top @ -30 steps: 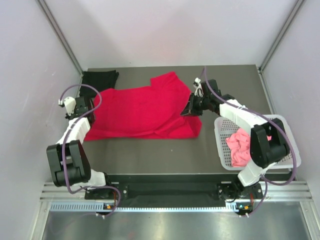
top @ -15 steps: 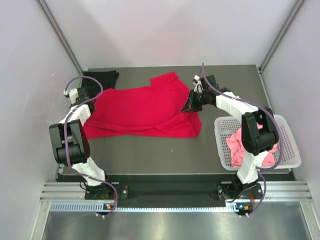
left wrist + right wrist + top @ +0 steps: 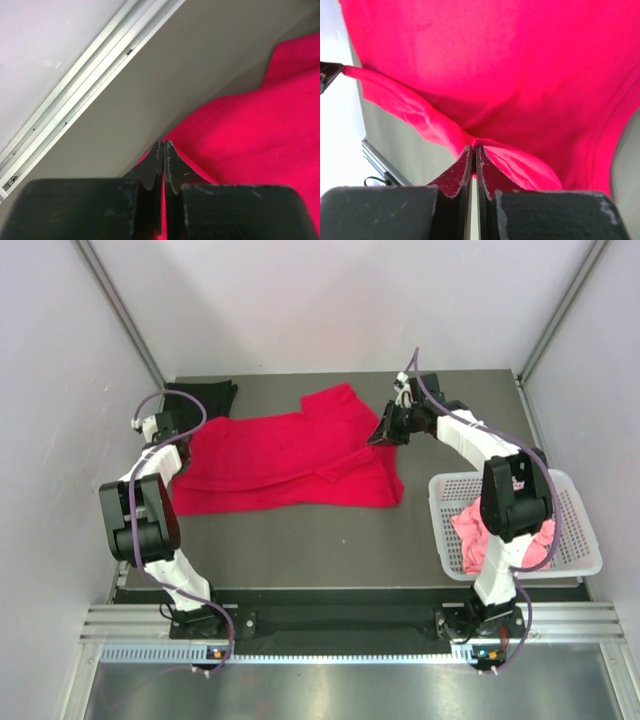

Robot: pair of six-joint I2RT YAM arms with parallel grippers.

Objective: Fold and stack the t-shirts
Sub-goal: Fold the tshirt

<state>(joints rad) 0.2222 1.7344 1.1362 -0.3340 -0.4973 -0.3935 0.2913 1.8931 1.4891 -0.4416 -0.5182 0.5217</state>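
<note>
1. The left claw [image 3: 163,146] is pinched fully shut on an edge of the bright red short-sleeved cloth t-shirt [image 3: 280,455]. Red cloth shows between and under its tips.
2. The right claw [image 3: 473,149] is closed just as tight, with a ridge of the same red cloth gathered between its tips.
3. Gripped at opposite ends, the shirt lies stretched between the two claws on the dark grey table [image 3: 300,550]. This is probably to draw it flat for folding. A flap just below the right claw is doubled over.
4. Just beyond the left claw, at the table's far corner, a black cloth t-shirt [image 3: 200,397] lies folded flat.
5. Well apart from the right claw, on its near side, the white plastic lattice basket [image 3: 580,540] holds a crumpled salmon-pink cloth t-shirt [image 3: 478,535], not yet folded.
</note>
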